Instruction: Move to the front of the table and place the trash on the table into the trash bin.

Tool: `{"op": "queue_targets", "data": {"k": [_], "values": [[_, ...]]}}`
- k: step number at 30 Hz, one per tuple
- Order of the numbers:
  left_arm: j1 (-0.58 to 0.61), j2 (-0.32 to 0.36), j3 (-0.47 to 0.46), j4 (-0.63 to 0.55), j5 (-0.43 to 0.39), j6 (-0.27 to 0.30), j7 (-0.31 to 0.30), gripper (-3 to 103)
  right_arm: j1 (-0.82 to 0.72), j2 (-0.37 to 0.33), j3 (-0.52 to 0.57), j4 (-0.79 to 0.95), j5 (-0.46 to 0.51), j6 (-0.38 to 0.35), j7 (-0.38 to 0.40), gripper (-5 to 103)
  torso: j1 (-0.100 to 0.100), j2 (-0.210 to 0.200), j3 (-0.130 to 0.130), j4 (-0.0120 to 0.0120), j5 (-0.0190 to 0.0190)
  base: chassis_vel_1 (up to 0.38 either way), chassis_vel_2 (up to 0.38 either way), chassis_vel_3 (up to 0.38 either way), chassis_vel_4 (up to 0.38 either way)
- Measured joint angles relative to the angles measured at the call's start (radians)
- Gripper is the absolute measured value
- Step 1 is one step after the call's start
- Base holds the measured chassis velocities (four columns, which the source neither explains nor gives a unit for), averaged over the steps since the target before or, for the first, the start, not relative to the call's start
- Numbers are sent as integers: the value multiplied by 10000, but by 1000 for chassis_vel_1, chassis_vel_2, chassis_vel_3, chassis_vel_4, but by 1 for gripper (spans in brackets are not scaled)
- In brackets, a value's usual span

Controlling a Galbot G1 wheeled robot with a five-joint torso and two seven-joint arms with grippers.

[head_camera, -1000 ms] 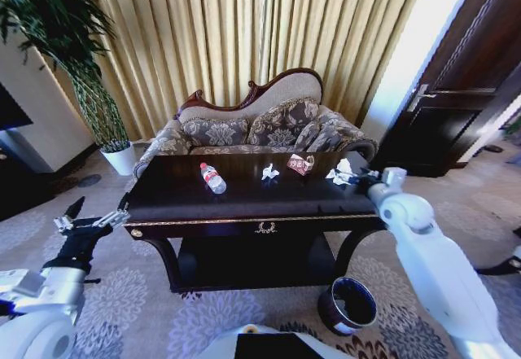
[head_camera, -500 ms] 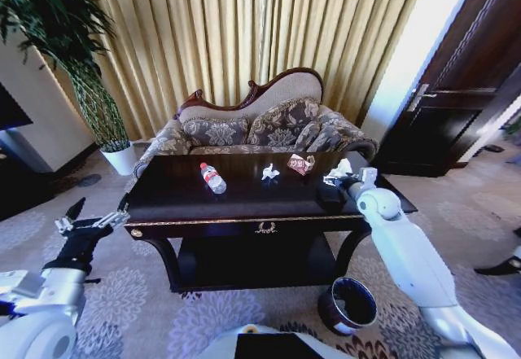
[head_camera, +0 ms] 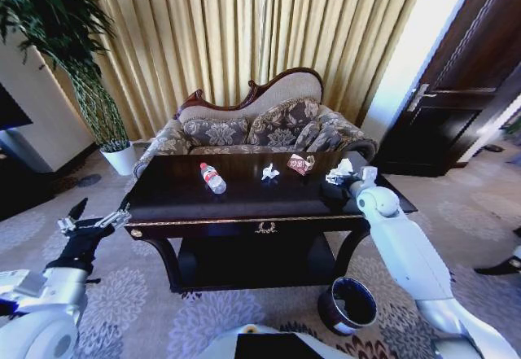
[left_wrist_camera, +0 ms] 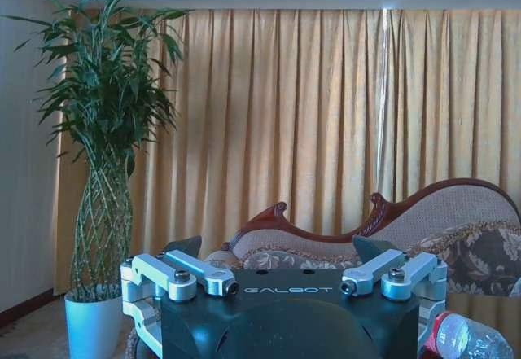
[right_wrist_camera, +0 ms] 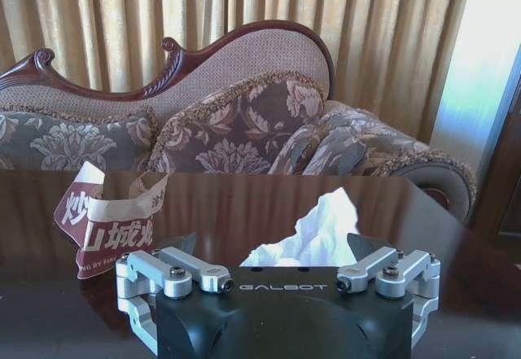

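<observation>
**Right gripper at the crumpled paper**

The right gripper [right_wrist_camera: 277, 249] reaches over the tabletop [head_camera: 244, 200] at its right end, jaws spread wide on either side of a white crumpled paper [right_wrist_camera: 313, 230]. A red-and-white wrapper [right_wrist_camera: 110, 221], another paper [head_camera: 269, 172] and the bottle [head_camera: 213, 178] lie on the tabletop. The trash bin [head_camera: 348, 304] stands on the carpet. The left gripper [head_camera: 91, 222] hangs beside the table, jaws wide.
</observation>
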Motion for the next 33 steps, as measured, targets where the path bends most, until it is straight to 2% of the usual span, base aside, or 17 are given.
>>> {"op": "queue_targets", "data": {"k": [29, 31, 33], "values": [[-33, 40, -105, 6, -121, -43, 11, 100, 145, 186, -176, -991, -496, 103, -40, 100, 0, 0, 0, 0, 3, 0, 0, 0, 0], [-28, 40, -111, 3, -122, -44, 10, 100, 145, 192, -176, -985, -496, 120, -40, 102, 0, 0, 1, 0, 3, 0, 0, 0, 0], [-17, 36, -116, 3, -123, -47, 10, 100, 146, 195, -177, -957, -493, 221, -41, 93, -1, 0, 0, 0, 3, 0, 0, 0, 0]]}}
